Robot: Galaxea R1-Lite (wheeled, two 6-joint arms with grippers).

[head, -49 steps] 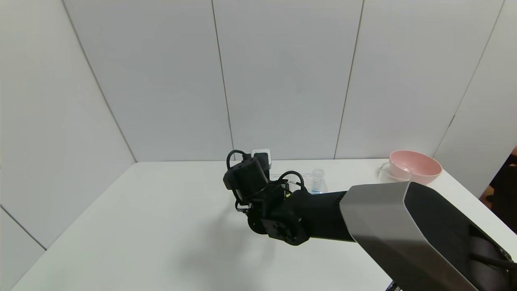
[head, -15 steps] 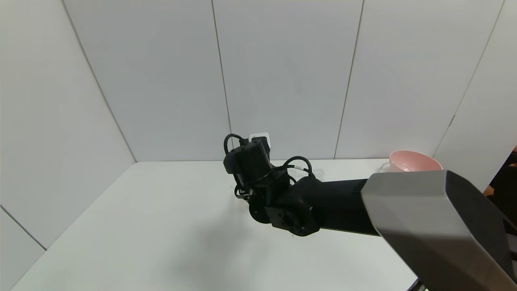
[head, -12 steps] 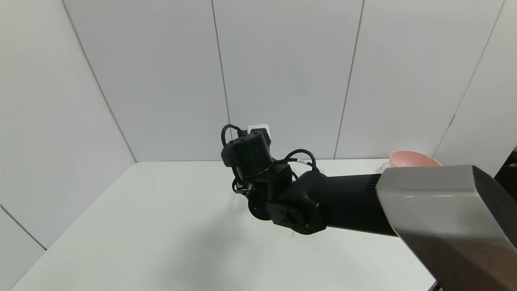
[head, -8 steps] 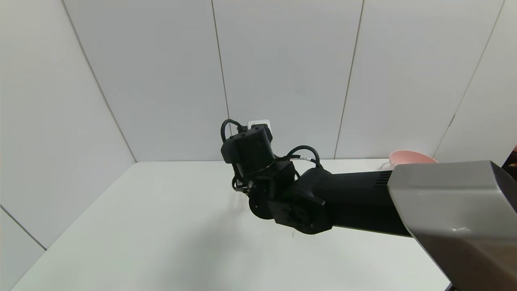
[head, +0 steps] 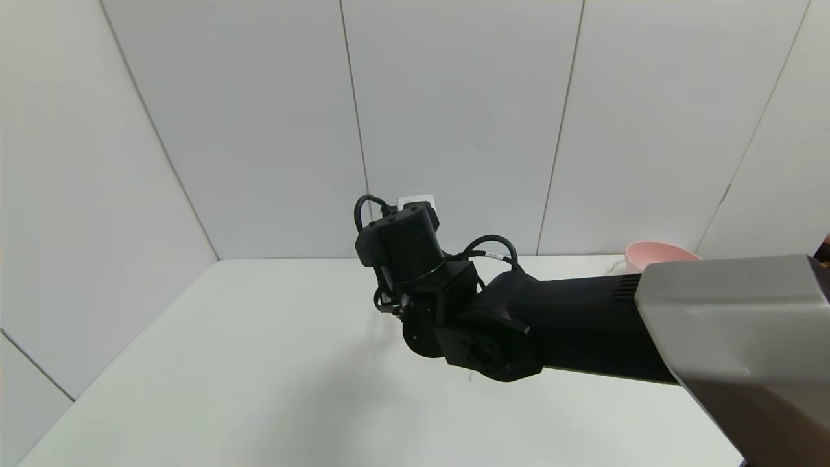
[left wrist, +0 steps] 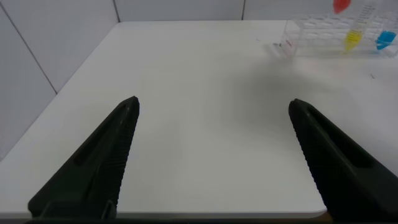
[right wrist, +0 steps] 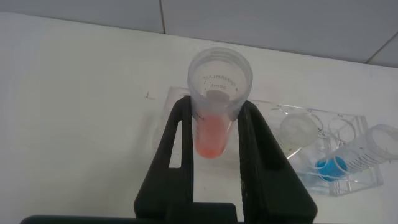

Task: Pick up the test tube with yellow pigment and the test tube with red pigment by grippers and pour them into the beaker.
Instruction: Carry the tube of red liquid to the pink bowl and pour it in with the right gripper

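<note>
My right gripper (right wrist: 216,111) is shut on the test tube with red pigment (right wrist: 214,78) and holds it upright above the clear tube rack (right wrist: 314,152). In the head view this gripper (head: 399,250) hangs over the middle of the table and hides the rack. The test tube with yellow pigment (left wrist: 352,40) stands in the rack (left wrist: 311,34), and the red tube's tip (left wrist: 341,6) hangs above it. My left gripper (left wrist: 214,104) is open and empty, high over the table's near edge, far from the rack. The beaker (head: 616,265) is mostly hidden behind my right arm.
A blue-liquid tube (right wrist: 348,160) stands in the rack, also showing in the left wrist view (left wrist: 385,40). A pink bowl (head: 655,251) sits at the back right beside the beaker. The white table (head: 259,363) is walled at the back and left.
My right arm has risen, lifting the gripper and the red tube up out of the rack. The arm now covers the rack, the blue tube and most of the beaker.
</note>
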